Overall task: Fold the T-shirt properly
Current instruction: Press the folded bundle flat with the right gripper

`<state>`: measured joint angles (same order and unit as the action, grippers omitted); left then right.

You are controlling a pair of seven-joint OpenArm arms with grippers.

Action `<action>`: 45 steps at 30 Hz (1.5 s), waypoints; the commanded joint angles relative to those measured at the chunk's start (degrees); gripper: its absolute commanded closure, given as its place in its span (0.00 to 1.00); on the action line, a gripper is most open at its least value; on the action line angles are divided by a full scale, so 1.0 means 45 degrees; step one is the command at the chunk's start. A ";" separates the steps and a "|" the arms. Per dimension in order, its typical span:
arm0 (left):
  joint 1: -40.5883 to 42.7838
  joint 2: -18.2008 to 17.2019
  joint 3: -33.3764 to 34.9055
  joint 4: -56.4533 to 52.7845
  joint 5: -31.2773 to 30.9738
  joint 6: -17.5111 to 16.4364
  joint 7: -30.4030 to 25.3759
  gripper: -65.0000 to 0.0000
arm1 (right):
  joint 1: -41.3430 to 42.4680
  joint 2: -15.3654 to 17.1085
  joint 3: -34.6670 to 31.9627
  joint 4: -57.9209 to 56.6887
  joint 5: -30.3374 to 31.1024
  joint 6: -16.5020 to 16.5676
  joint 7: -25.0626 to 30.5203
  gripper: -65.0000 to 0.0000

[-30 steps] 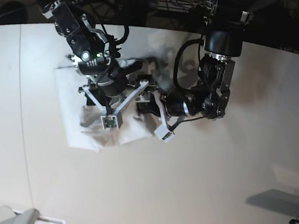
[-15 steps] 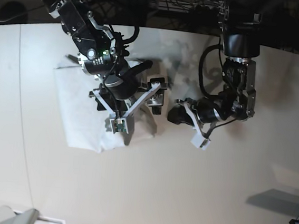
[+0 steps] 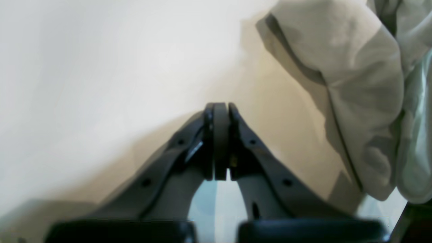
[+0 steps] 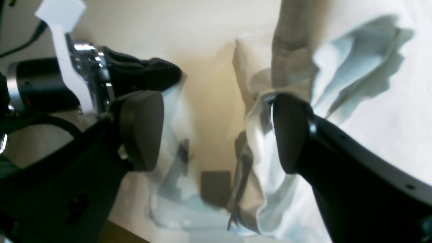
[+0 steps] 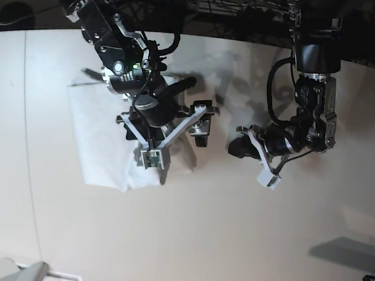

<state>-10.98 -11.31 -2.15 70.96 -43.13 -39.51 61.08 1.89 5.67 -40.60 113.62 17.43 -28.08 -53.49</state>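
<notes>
The T-shirt [image 5: 108,139] lies rumpled and partly folded on the pale tabletop [image 5: 244,239], toward the base view's left. The right gripper [image 5: 178,134] hangs over its near edge, jaws spread wide, one finger [image 4: 290,135] above a raised fold. The left gripper [image 5: 235,147] sits beside the cloth over bare table, jaws pressed together, empty.

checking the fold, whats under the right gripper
The open right gripper hangs over the bunched edge of the white T-shirt, with bare table between its fingers. The arm hides the cloth directly beneath it in the base view.
</notes>
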 commanded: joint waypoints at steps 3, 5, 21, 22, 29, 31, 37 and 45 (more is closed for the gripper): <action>-0.0148 -0.0095 -0.0371 0.0827 -0.0114 -0.0110 -0.0044 1.00 | 0.0176 -0.0098 -0.0521 0.0157 -0.0015 0.0075 0.0293 0.26; -0.0128 -0.0055 -0.0762 0.1238 -0.0134 -0.0110 0.0131 1.00 | 0.0195 0.0000 -0.0541 0.0196 -0.0015 0.0017 0.0293 0.26; 0.0165 -0.0309 -0.1973 0.1980 -0.0095 -0.0110 0.1010 1.00 | -0.1817 0.0312 0.2565 0.0255 -0.0015 -0.0433 0.2462 0.96; 0.0165 -0.0309 -0.1973 0.1980 -0.0095 -0.0110 0.1010 1.00 | -0.1797 0.0351 0.2858 0.0196 -0.0015 -0.0394 0.2462 0.96; 0.0165 -0.0212 -0.1973 0.2058 -0.0095 -0.0110 0.1050 1.00 | -0.0391 0.0586 0.4714 -0.0722 -0.0015 0.1560 0.2305 0.97; 0.0165 -0.0212 -0.1973 0.2058 -0.0095 -0.0110 0.1050 1.00 | 0.0195 0.0566 0.4988 -0.1269 -0.0015 0.2107 0.1973 0.97; 0.0165 -0.0212 -0.1973 0.2058 -0.0095 -0.0110 0.1050 1.00 | 0.0840 0.0156 0.4890 -0.1504 0.0004 0.2146 0.1153 0.97; 0.0165 -0.0192 -0.1973 0.2058 -0.0095 -0.0110 0.1010 1.00 | 0.0488 -0.0860 0.3230 -0.1523 -0.0015 0.2146 0.1114 0.97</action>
<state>-9.17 -11.60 -10.85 79.13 -42.24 -39.51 66.41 3.40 1.98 -26.22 105.84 17.61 -18.48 -49.58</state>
